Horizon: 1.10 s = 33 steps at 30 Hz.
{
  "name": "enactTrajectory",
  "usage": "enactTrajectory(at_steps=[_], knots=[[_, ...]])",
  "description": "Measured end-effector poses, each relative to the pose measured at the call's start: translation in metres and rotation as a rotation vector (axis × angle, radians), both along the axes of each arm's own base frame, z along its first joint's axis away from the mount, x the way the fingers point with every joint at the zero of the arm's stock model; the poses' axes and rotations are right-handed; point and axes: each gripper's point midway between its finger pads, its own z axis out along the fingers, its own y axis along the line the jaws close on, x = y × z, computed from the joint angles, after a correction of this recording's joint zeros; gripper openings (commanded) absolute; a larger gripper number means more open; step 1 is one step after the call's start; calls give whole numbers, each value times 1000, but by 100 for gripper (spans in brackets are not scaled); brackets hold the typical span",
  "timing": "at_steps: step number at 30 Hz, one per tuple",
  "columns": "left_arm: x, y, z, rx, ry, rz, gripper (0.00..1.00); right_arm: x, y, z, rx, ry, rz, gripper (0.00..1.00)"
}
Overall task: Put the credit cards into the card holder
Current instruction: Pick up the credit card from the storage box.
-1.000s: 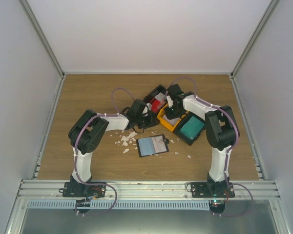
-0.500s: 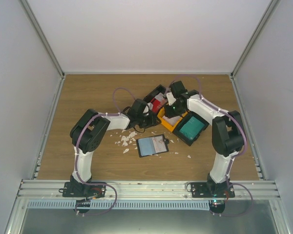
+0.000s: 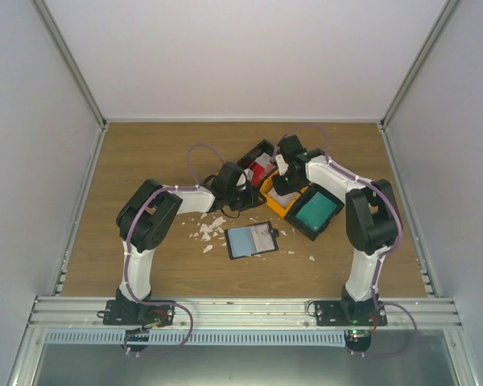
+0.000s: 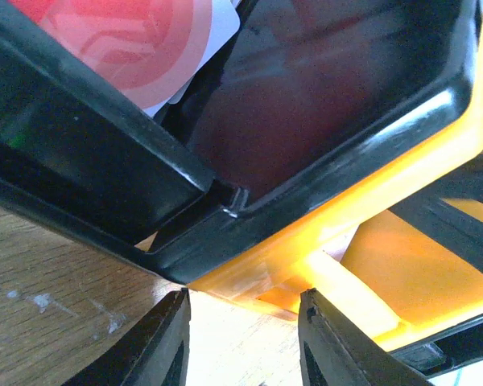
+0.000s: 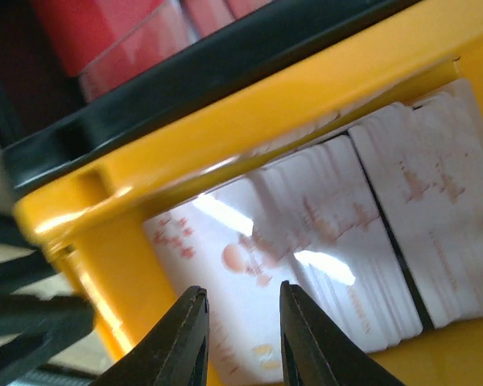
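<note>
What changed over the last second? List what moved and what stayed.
The right arm swung its elbow outward and toward the near edge; the right gripper stayed over the yellow bin. The left gripper stayed nearly still. Nothing was taken hold of or let go. The card holder, the white crumbs and both bins stayed put.

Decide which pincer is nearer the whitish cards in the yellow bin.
Right. The right pincer hovers directly over the whitish cards; the left pincer sits outside the yellow bin.
</note>
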Motion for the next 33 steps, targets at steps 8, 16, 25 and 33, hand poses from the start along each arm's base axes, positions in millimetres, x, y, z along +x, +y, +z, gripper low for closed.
enactTrajectory(at_steps=[8, 16, 25, 33], knots=[[0, -1, 1, -6, 0, -5, 33, 9, -3, -29, -56, 29, -9, 32], [0, -2, 2, -10, 1, -8, 32, 8, -1, -33, -62, 33, -1, 32], [0, -4, 3, -16, 3, -14, 31, 8, 1, -31, -59, 28, 8, 31], [0, -5, 3, -17, 5, -17, 31, -4, 10, -8, -6, 0, 28, 31]])
